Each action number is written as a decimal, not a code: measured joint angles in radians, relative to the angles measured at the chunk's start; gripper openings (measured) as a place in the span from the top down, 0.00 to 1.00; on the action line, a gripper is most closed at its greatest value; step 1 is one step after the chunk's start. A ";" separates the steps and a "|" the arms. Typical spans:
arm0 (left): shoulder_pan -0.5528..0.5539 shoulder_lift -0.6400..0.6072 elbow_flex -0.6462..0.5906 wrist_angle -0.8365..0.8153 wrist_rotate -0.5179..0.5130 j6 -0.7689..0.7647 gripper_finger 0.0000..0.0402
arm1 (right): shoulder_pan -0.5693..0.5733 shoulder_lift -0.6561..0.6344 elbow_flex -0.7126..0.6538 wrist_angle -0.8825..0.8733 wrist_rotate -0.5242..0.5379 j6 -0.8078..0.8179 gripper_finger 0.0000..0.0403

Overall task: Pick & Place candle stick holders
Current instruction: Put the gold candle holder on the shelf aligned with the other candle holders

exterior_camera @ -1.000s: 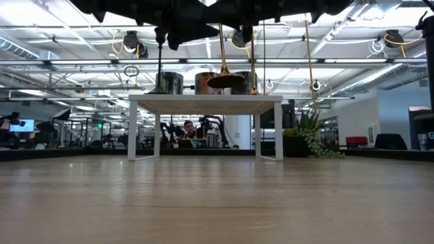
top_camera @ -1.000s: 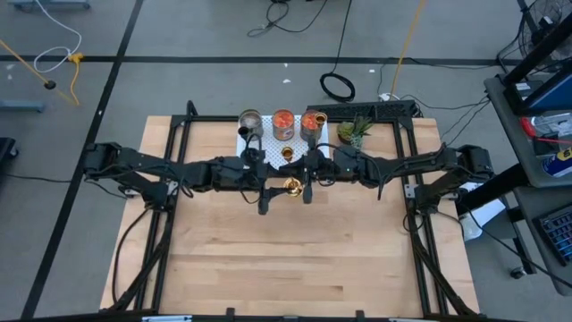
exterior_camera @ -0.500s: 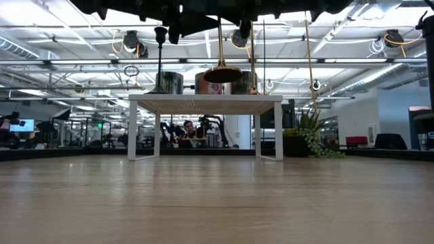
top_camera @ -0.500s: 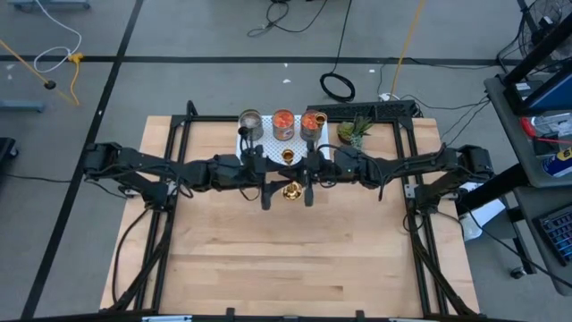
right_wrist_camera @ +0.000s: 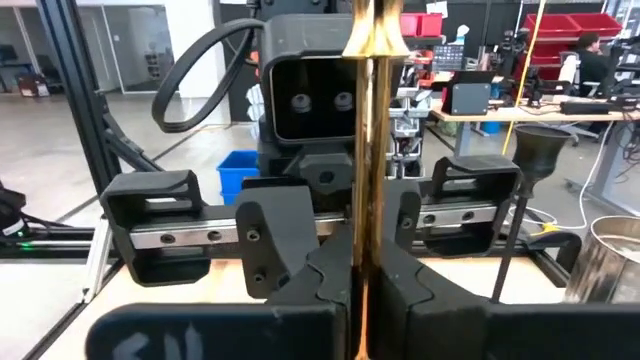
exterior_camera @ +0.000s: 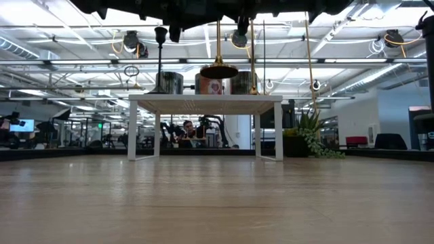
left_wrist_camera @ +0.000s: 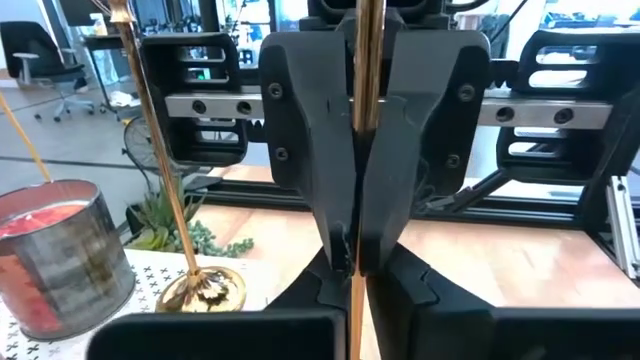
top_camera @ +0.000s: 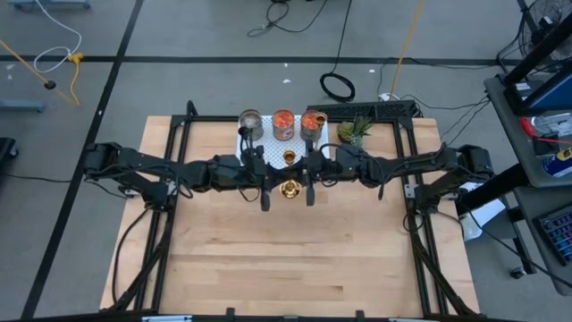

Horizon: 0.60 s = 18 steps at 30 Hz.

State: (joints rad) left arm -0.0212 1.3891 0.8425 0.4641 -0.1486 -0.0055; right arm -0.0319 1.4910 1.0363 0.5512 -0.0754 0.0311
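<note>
Just in front of the white perforated stand (top_camera: 268, 141), your left claw (top_camera: 265, 190) and right claw (top_camera: 309, 189) are both clamping one gold candle stick holder's (top_camera: 290, 189) stem, suspending it above the surface (top_camera: 295, 259), seemingly mid-handover.

Meeting over mid-table, left gripper (top_camera: 265, 188) and right gripper (top_camera: 309, 186), fingertips facing. Hanging between them, pinched from both sides, a stemmed holder (top_camera: 290, 189), clear of the table (top_camera: 268, 259). Just behind the grippers, standing on the stand (top_camera: 243, 143): another stemmed holder (top_camera: 289, 156), a third (top_camera: 246, 134), three metal tins (top_camera: 282, 124). Sitting behind the right gripper, beside the stand: potted plant (top_camera: 354, 131).
</note>
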 joint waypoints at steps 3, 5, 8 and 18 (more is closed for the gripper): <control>0.000 0.000 0.000 -0.004 -0.002 0.001 0.94 | 0.000 0.000 0.000 -0.005 0.000 0.002 0.97; 0.000 0.000 0.000 -0.005 -0.003 -0.006 0.92 | 0.000 0.000 0.000 -0.006 -0.002 0.000 0.94; 0.000 0.000 0.000 -0.005 -0.007 -0.015 0.95 | 0.000 0.000 0.000 -0.005 -0.004 -0.001 0.89; 0.001 0.000 0.000 -0.021 -0.017 -0.049 0.97 | 0.001 -0.001 0.000 -0.042 -0.009 -0.017 0.63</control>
State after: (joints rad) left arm -0.0200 1.3895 0.8424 0.4428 -0.1658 -0.0543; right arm -0.0305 1.4895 1.0363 0.5091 -0.0841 0.0139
